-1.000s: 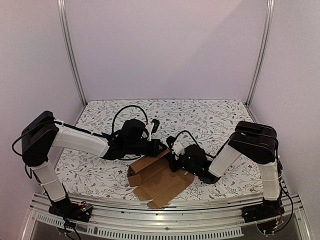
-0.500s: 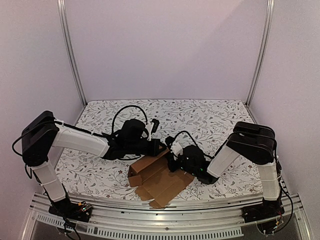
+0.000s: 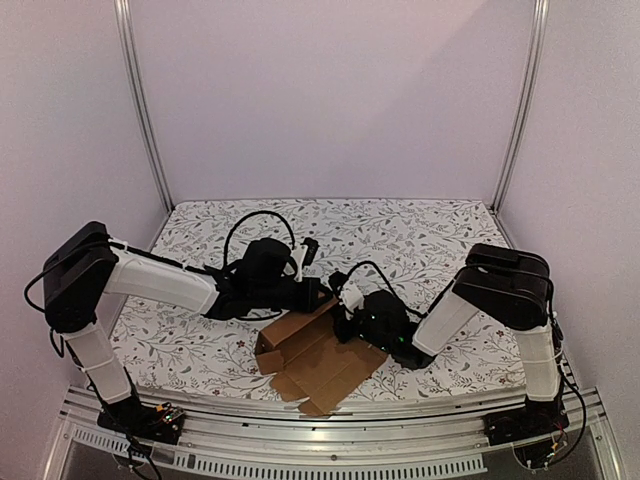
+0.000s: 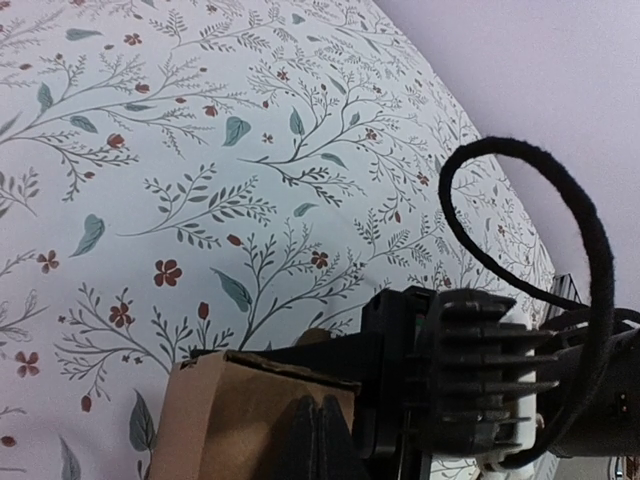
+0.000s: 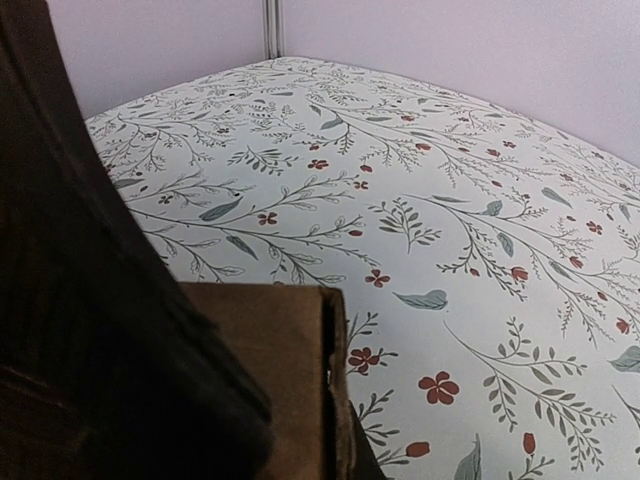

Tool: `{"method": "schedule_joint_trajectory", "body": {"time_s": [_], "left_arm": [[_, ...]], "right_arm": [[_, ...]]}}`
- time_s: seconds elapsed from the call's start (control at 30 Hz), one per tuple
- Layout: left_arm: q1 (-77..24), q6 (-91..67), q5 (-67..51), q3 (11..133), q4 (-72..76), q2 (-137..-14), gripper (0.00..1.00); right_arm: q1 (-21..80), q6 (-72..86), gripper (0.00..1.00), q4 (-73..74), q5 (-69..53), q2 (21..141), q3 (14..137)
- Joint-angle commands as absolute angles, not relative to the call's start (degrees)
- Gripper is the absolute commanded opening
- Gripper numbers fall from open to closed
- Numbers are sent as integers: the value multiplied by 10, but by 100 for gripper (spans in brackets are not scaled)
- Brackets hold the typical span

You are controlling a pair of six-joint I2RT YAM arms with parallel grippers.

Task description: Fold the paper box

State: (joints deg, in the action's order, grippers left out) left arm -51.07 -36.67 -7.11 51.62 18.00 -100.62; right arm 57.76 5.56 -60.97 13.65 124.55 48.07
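Observation:
The paper box (image 3: 318, 357) is a brown cardboard piece, partly raised, lying near the table's front edge. My left gripper (image 3: 320, 295) is at its far corner. In the left wrist view its fingertips (image 4: 320, 440) are pressed together against a brown upright panel (image 4: 230, 420), with nothing seen between them. My right gripper (image 3: 346, 318) is at the box's right far edge. In the right wrist view a doubled cardboard wall (image 5: 300, 380) stands between one large dark finger (image 5: 90, 330) and the other finger's tip (image 5: 366, 462).
The table wears a white cloth with a leaf and flower print (image 3: 420, 240). Metal frame posts (image 3: 140, 110) stand at the back corners, and a rail (image 3: 330, 425) runs along the front. The right gripper's black body (image 4: 470, 370) sits just right of the box in the left wrist view.
My right wrist has edged slightly left toward the box. The left arm and the box have barely moved.

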Motion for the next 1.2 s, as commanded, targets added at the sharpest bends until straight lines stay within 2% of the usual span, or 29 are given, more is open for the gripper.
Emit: {"method": "schedule_joint_trajectory", "body": {"time_s": [0.0,0.57,0.97,1.17], "left_arm": [[-504,-367,-78,511,161,-1021,0],[-504,-368,-68,507,146,-999,2],[-495,-326,-24,531,40,-909,45],[-495,-309,24,537,-54,-830,60]], "right_arm": [[581,50,0,-619,153,1251,491],[602,39,0,-642,200,1252,483],[606,38,0,-622,234,1236,455],[606,61,0,-584,270,1215,442]]}}
